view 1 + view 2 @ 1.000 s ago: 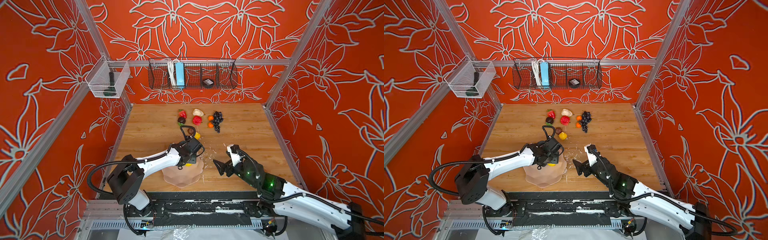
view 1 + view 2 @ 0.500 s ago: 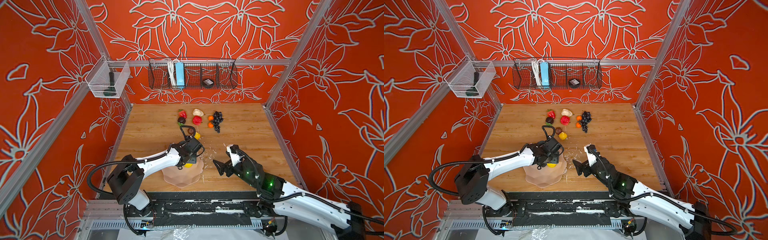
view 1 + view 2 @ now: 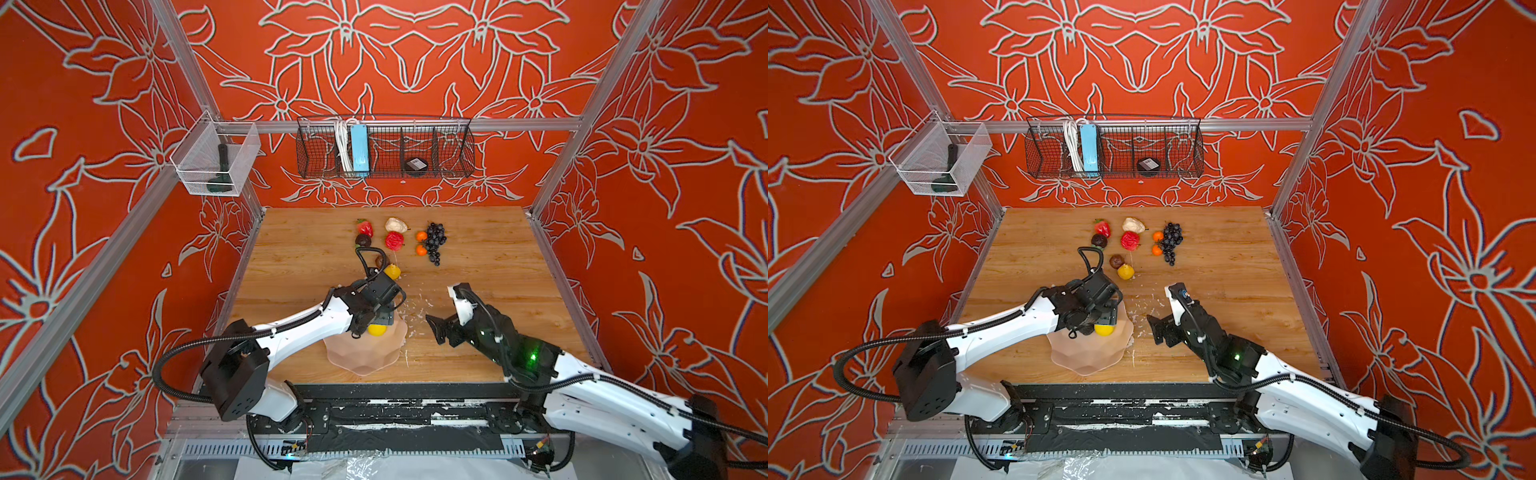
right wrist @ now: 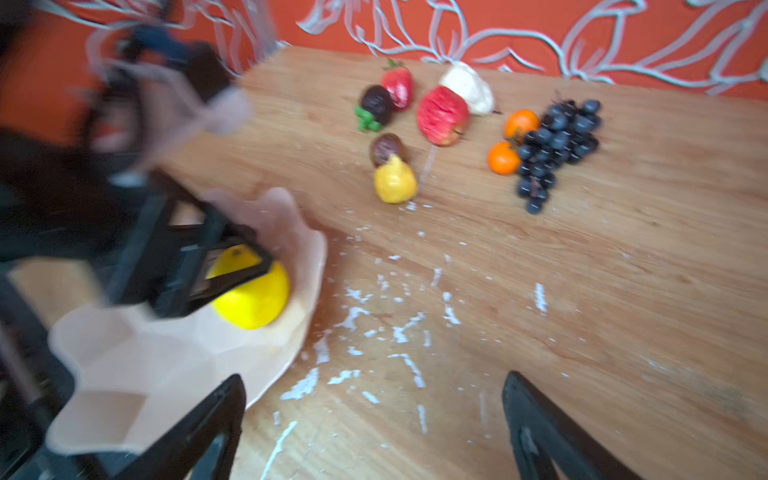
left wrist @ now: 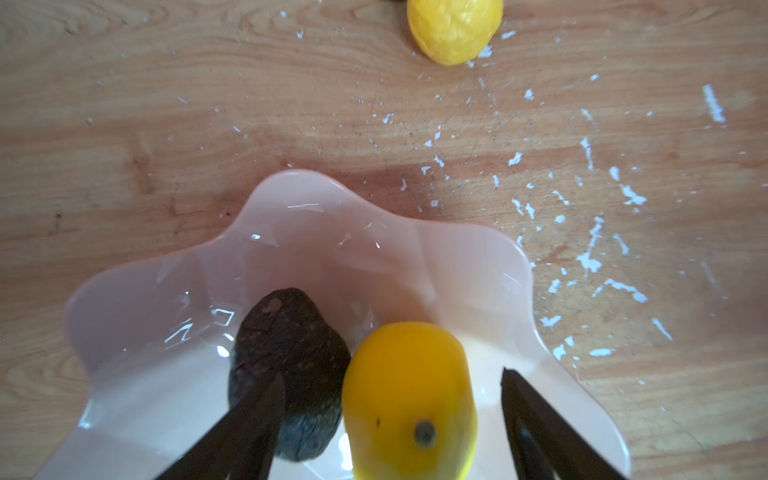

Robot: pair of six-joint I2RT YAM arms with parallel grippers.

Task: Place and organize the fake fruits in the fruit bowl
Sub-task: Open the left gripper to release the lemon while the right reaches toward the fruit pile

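Lemon [image 5: 409, 399] and avocado [image 5: 291, 353] lie in the bowl [image 5: 324, 249], left hand [image 5: 390, 374] wide around the lemon, right hand [image 4: 374, 378] wide and empty; nine fruits [image 4: 442, 114] wait on the bench [image 5: 166, 104].

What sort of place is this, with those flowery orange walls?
Most likely a robot test booth, not a home: two white robot arms mounted at a wooden tabletop, printed wall panels in a bare metal frame, and plastic fruit as props.

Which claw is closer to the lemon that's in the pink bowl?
Left. The left claw is over the fruit bowl, its open jaws either side of the lemon. The right claw is open over the table beside the bowl, clear of it.
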